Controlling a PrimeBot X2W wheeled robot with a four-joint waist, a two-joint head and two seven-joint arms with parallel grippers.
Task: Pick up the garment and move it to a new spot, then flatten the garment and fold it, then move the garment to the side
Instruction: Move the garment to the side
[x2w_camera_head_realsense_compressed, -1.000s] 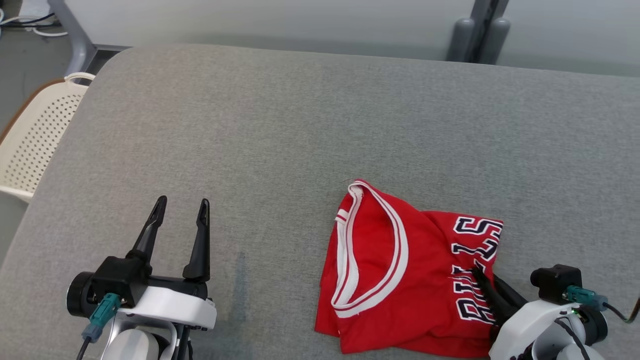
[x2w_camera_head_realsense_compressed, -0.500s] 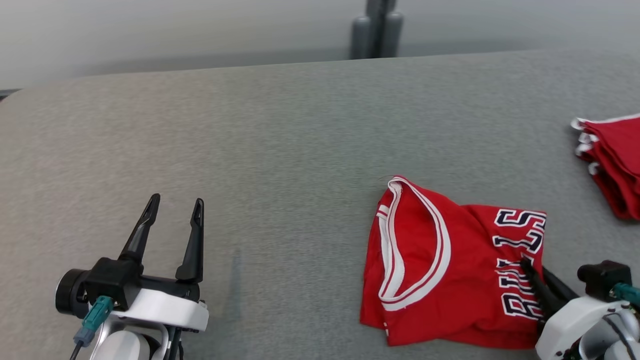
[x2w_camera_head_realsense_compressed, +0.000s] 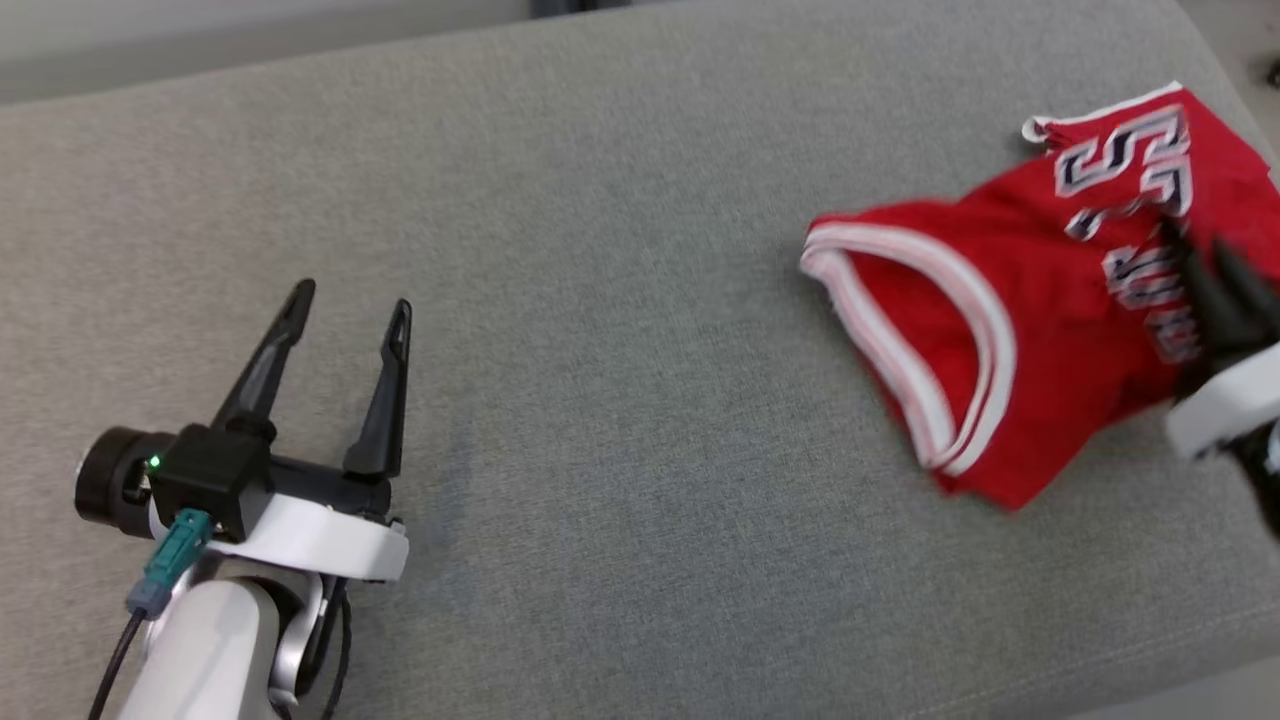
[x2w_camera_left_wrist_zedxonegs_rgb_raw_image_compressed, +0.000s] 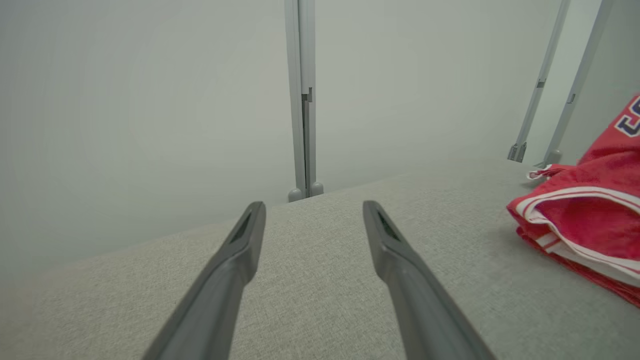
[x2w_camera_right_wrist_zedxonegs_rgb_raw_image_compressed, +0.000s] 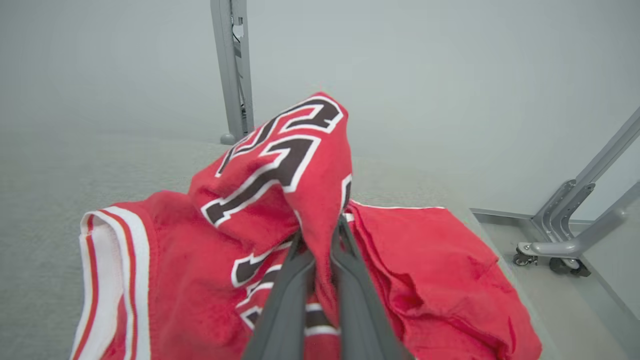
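The right claw (x2w_camera_head_realsense_compressed: 1195, 240) is shut tight on the red shirt (x2w_camera_head_realsense_compressed: 950, 320), which hangs bunched over the grey pad (x2w_camera_head_realsense_compressed: 600, 300) at the upper right of the head view. The left claw (x2w_camera_head_realsense_compressed: 350, 298), at the lower left, has its fingers wide apart.

Robot test lab, long grey fabric-covered worktop (x2w_camera_head_realsense_compressed: 600, 300), plain pale partition panels (x2w_camera_left_wrist_zedxonegs_rgb_raw_image_compressed: 150, 100) closing in the bay, slim grey metal posts (x2w_camera_left_wrist_zedxonegs_rgb_raw_image_compressed: 301, 100) joining them, angled braces (x2w_camera_right_wrist_zedxonegs_rgb_raw_image_compressed: 590, 169) on small casters (x2w_camera_right_wrist_zedxonegs_rgb_raw_image_compressed: 521, 259), bare grey floor (x2w_camera_right_wrist_zedxonegs_rgb_raw_image_compressed: 600, 320).
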